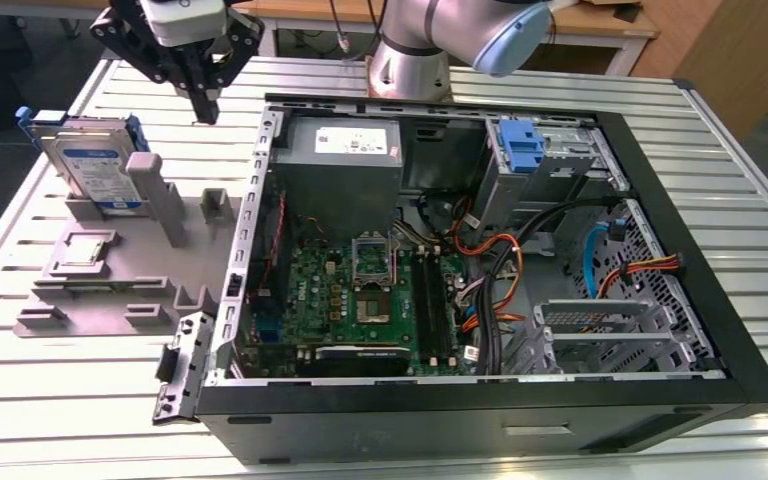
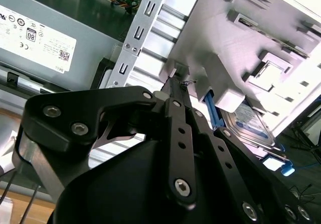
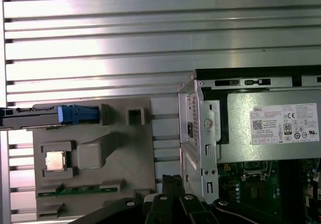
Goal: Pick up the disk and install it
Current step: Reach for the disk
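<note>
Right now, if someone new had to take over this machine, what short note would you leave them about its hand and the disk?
Gripper: shut and empty, hovering above the slatted table, between the grey holder and the open computer case.
Disk: standing on edge in the grey holder, at the exterior view's left of the case; the gripper is not touching it.
Done: nothing that shows.
Left: the disk is not yet picked up and not yet installed in the case.
</note>
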You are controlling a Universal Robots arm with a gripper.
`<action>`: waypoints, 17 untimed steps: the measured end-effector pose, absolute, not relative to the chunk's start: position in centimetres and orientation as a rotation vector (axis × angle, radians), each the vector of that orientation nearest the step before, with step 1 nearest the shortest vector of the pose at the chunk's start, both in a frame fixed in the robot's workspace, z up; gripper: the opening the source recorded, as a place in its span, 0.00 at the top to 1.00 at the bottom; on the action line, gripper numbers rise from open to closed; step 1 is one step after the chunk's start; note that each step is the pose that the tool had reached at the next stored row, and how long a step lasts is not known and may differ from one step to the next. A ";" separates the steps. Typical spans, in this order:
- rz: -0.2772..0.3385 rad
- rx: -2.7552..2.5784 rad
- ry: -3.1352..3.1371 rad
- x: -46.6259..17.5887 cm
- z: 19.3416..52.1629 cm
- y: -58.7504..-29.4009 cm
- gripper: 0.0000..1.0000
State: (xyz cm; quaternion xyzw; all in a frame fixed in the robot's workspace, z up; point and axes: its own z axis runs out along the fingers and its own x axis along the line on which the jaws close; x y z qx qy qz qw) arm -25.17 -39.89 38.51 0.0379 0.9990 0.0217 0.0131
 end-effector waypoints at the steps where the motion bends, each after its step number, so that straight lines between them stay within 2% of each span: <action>1: 0.068 0.118 3.112 -25.2 38.5 -39.9 0.90; 17: 0.068 0.118 3.112 -25.9 38.4 -39.9 0.90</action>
